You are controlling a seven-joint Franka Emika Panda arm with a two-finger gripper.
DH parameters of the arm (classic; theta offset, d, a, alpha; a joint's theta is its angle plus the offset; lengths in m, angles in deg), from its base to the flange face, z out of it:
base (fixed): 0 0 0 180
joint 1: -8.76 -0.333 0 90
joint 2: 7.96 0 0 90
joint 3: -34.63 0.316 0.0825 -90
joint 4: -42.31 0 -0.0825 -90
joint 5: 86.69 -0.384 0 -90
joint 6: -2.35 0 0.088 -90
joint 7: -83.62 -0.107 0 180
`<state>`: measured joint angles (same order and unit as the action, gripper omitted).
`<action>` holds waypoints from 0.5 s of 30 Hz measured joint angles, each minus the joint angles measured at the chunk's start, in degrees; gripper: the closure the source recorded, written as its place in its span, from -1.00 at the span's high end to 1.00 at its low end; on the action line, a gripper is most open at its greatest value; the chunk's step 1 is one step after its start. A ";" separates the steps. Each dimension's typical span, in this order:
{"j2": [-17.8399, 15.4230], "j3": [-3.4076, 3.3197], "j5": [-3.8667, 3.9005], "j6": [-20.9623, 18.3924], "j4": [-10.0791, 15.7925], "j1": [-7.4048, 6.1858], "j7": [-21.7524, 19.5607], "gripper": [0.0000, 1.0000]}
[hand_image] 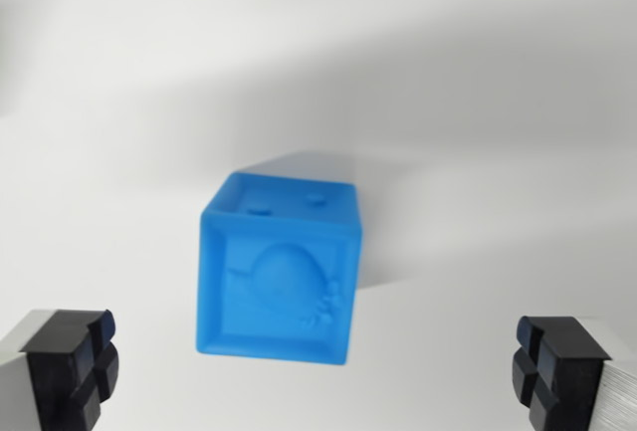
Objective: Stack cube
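Observation:
A blue cube [282,272] with a raised picture on its near face rests on the white surface [478,103] in the middle of the wrist view. My gripper [314,366] is open, its two dark fingertips [75,356] low at the view's left and right corners. The cube lies between the fingertips and slightly beyond them, with a wide gap on each side. Nothing is held.
A soft shadow falls across the white surface behind and to the right of the cube. No second cube shows in this view.

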<state>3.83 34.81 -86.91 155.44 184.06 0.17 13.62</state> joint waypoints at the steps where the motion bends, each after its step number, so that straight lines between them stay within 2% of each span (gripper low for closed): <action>1: 0.35 0.00 0.01 0.64 0.26 -0.30 -0.53 1.00; 9: 3.36 0.02 0.09 5.34 1.82 -2.62 -3.87 1.00; 15: 7.53 -0.14 0.09 8.89 1.27 -2.73 -3.99 1.00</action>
<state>11.36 34.67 -86.83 164.33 185.33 -2.57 9.63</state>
